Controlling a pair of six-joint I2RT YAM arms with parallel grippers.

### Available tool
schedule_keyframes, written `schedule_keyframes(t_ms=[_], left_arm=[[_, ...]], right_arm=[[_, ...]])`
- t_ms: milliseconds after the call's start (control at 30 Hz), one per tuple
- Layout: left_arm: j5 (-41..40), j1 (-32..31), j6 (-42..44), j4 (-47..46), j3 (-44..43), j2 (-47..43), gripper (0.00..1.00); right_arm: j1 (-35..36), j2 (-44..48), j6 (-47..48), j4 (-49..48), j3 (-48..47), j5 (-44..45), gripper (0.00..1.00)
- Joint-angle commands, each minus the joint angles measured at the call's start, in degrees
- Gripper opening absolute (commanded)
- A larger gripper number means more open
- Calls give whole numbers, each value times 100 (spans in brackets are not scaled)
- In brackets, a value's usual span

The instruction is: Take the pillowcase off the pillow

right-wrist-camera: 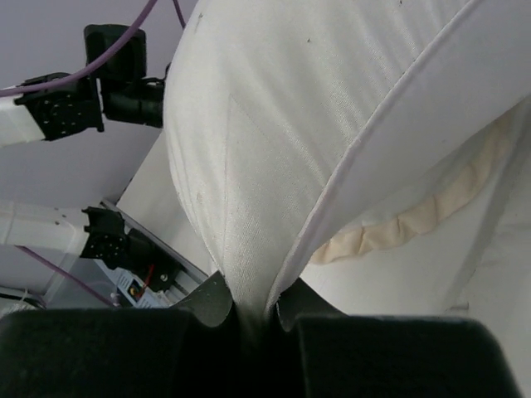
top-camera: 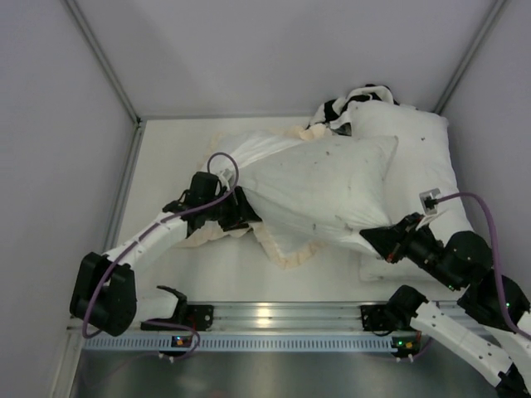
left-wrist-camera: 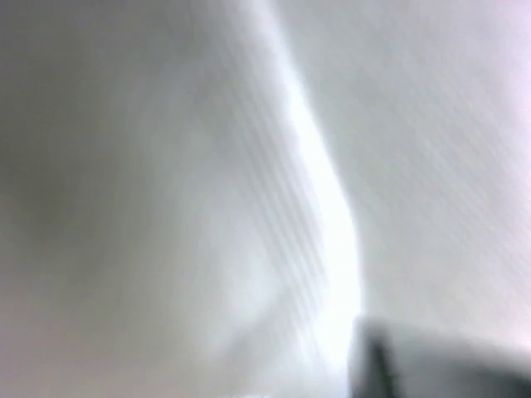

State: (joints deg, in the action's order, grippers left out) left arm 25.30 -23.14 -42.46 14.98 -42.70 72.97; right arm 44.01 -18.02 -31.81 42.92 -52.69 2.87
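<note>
Across the bench (top-camera: 166,157), the pillow (top-camera: 323,186) is stretched between both arms, with the pillowcase (top-camera: 290,253) bunched beneath it. The right end effector (right-wrist-camera: 249,308) is clenched on a pillow corner, probably to pull it free. The left end effector (top-camera: 235,209) is pressed into the fabric, and I cannot tell its grip.

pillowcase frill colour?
The pillowcase frill is cream; the top external view shows it best.

White table (top-camera: 166,166) — pillowcase (top-camera: 286,250), long plain pillow (top-camera: 431,157)

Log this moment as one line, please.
right gripper: shut on pillow corner | left gripper: against pillowcase, grip unclear
</note>
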Motion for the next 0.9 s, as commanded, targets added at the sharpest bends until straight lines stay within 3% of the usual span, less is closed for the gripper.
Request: schedule_keyframes(t_ms=[0,167,400,500,633,733,867], left_arm=[[-711,468,-280,523,-169,-185,66],[-658,459,-790,567,533,-1372,71],[-500,459,-1036,244,1079,-1488,71],[-500,459,-967,32,974,-1102,71],[-561,459,-800,-241,396,46,71],[-386,450,-694,-303,-447,1126,71],[89,371,-510,-163,-1687,2176,69]], right_arm=[[-24,124,-158,-838,170,458,0],[-24,-289,-404,-968,864,680,0],[-7,-904,-650,-2671,2104,-978,0],[142,-1142,-826,-3173,2420,-1516,0],[730,-1719,-914,-3377,2448,-1799,0],[1600,-2474,-879,-3473,2281,-1773,0],[3313,-3557,-845,-4053,1860,-1509,0]])
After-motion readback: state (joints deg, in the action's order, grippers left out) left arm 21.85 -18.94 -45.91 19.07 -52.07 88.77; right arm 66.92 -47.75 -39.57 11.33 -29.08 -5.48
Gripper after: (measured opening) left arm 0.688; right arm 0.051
